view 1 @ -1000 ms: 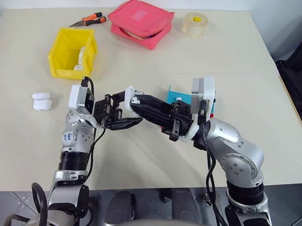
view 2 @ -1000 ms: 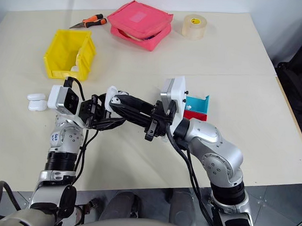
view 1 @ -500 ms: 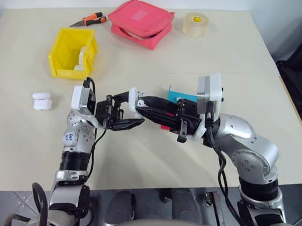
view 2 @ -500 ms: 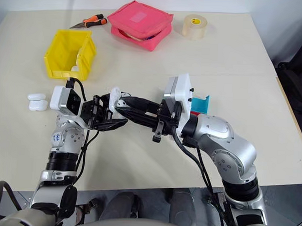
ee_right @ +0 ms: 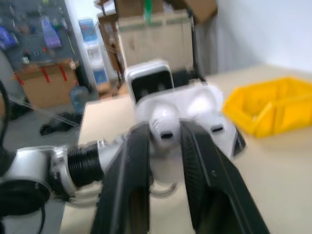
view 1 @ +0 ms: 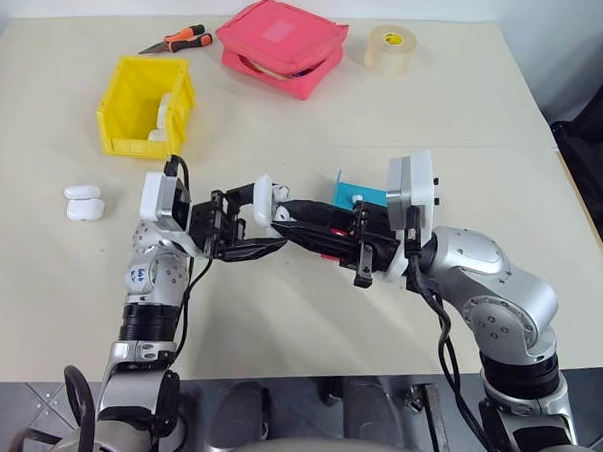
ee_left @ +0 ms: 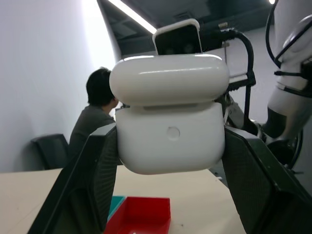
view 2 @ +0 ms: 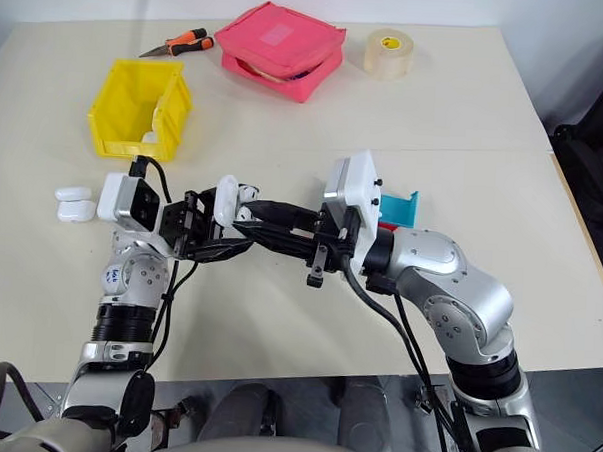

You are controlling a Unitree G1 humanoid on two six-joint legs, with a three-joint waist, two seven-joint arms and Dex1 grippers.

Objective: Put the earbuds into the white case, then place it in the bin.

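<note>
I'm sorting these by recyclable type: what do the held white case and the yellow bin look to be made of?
The white case: seemingly hard plastic, glossy, since the ceiling light reflects along its smooth lid. The yellow bin: likely moulded plastic, semi-gloss, judging by its uniform bright colour and thin stiff walls.

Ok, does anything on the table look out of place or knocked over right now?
Nothing looks spilled or damaged. The one untidy spot is the pink pouch: it lies askew at the far edge with its side gaping. One white case sits loose on the table, outside the yellow bin, while the left gripper holds another, lid open.
</note>
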